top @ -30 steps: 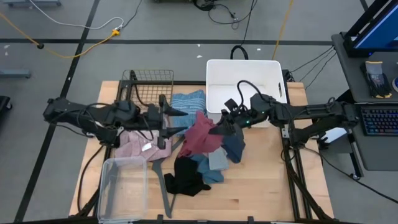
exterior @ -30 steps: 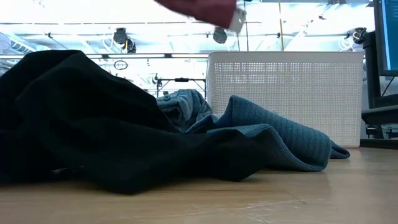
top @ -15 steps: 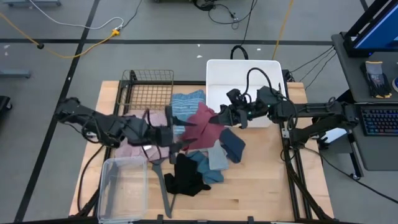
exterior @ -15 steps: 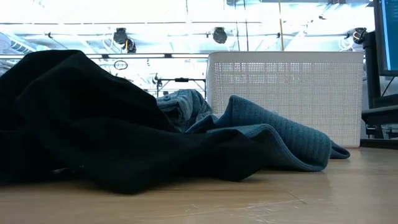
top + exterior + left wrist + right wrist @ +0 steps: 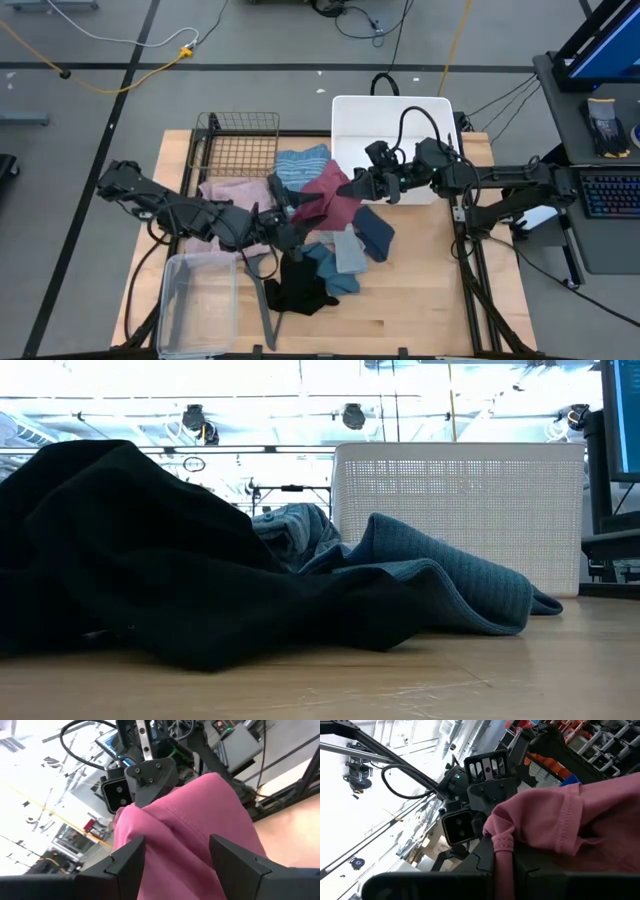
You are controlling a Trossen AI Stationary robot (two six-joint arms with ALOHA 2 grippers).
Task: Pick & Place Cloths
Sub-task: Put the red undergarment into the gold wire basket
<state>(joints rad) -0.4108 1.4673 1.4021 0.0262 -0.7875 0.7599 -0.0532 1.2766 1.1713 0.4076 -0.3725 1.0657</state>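
Observation:
A maroon cloth (image 5: 322, 200) hangs over the middle of the table, with my right gripper (image 5: 352, 187) shut on its upper end. My left gripper (image 5: 296, 216) is open at the cloth's lower left. Its two fingers (image 5: 125, 865) stand on either side of a hanging fold of the cloth (image 5: 190, 835). Below lie a black cloth (image 5: 300, 288), a teal cloth (image 5: 440, 575), a pale grey-blue piece (image 5: 350, 255) and a navy piece (image 5: 376, 234). A blue striped towel (image 5: 300, 164) and a pink checked shirt (image 5: 226, 190) lie farther left. My right gripper pinches a bunched, hemmed edge (image 5: 503, 845) of the maroon cloth between its two fingers, coming from the table's right and slanting a little upward. The cloth hangs from there toward the left. Whether its lower end rests on the pile I cannot tell. My left gripper has the fold between its open fingers; whether they touch it I cannot tell.
A white perforated bin (image 5: 390, 125) stands at the far right, a wire basket (image 5: 240, 140) at the far left, and a clear plastic tub (image 5: 197, 300) at the near left. A grey hanger (image 5: 258, 290) lies beside the tub. Bare wood shows at the near right.
My left gripper has swung from beside the striped towel toward the near edge and the right, rolling about its own line, and now has the maroon cloth's lower part between its fingers. My right gripper has tipped upward and lifted the cloth, whose lower end has risen out of the low view.

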